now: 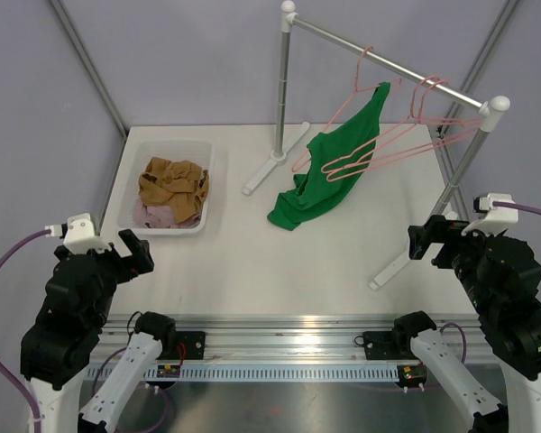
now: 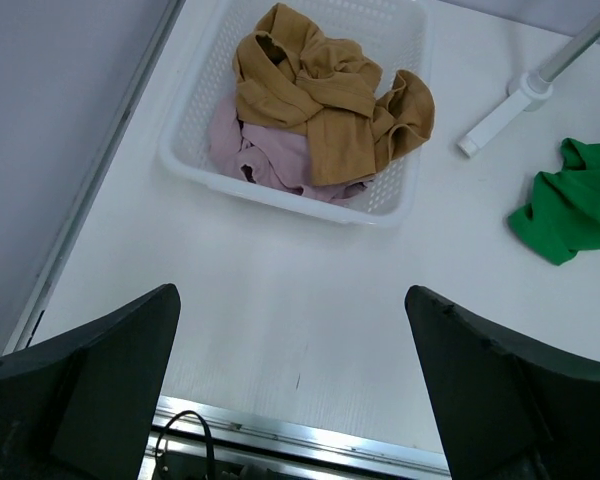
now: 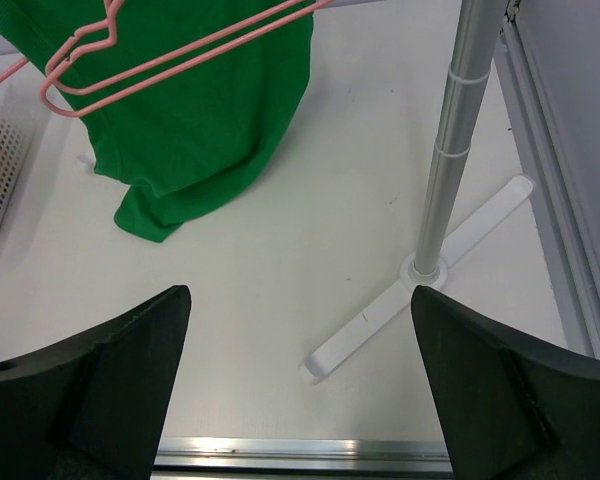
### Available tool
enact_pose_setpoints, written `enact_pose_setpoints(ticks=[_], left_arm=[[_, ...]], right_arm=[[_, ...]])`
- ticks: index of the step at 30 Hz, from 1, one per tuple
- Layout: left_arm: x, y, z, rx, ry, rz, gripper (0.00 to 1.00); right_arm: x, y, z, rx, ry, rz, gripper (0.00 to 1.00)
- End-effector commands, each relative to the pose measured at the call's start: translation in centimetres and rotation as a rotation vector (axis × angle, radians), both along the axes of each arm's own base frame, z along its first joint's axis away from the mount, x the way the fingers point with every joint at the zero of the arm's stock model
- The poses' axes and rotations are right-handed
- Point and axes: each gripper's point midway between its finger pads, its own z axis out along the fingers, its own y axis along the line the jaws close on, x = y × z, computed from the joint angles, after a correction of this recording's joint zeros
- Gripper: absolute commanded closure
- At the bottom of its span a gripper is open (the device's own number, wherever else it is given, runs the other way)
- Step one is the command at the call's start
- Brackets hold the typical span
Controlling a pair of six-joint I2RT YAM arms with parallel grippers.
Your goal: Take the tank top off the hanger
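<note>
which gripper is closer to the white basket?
Left. The left gripper is just in front of the basket, off its near-left corner; the right gripper is far off, beyond the green tank top.

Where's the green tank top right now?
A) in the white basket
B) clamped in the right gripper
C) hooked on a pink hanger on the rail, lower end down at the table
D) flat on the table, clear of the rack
C: the green tank top drapes from a pink hanger on the rail, and its lower end is bunched at the table.
</note>
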Motion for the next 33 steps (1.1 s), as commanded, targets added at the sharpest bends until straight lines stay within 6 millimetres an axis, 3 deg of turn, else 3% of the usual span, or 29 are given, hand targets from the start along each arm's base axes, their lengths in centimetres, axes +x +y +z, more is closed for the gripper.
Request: enact_pose_setpoints(ticks=[1, 11, 24, 33], left_arm=[[-0.1, -1.3, 0.4, -0.011, -0.057, -0.090, 0.01], [0.0, -1.2, -0.4, -0.009, -0.060, -0.083, 0.01], [0.2, -1.0, 0.3, -0.001, -0.084, -0.074, 0.01], [0.3, -0.8, 0.6, 0.007, -0.090, -0.066, 0.01]], right_arm=[[-0.3, -0.3, -1.1, -0.013, 0.014, -0.007, 0.01], [-0.5, -0.3, -0.4, -0.002, -0.015, -0.003, 0.00], [-0.1, 0.2, 0.4, 0.006, -0.026, 0.019, 0.01], [0.4, 0.5, -0.1, 0.005, 0.001, 0.018, 0.00]])
